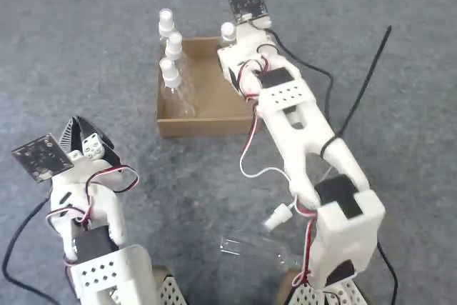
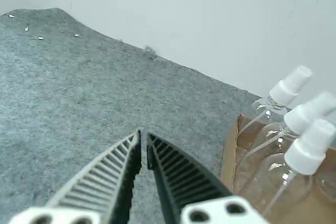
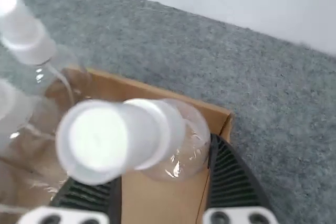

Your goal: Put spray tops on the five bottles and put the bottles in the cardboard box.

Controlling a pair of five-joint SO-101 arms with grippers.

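In the cardboard box (image 1: 207, 125), along its left wall: three capped bottles (image 1: 173, 46), upright. At the box's far right corner: fourth bottle (image 3: 121, 140), also capped, pinched in the right gripper (image 3: 160, 179); cannot tell whether it rests on the box floor. Well short of the box, by the arm bases: fifth bottle (image 1: 250, 248) on its side, no top, with a loose spray top (image 1: 278, 215) just beside it. Judged: four capped, three boxed, one left to cap. Left gripper (image 2: 144, 140) lies off the box's near left, claw pressed together, empty. Surface: grey felt mat (image 1: 107, 55). White wall (image 2: 210, 14) beyond the box.
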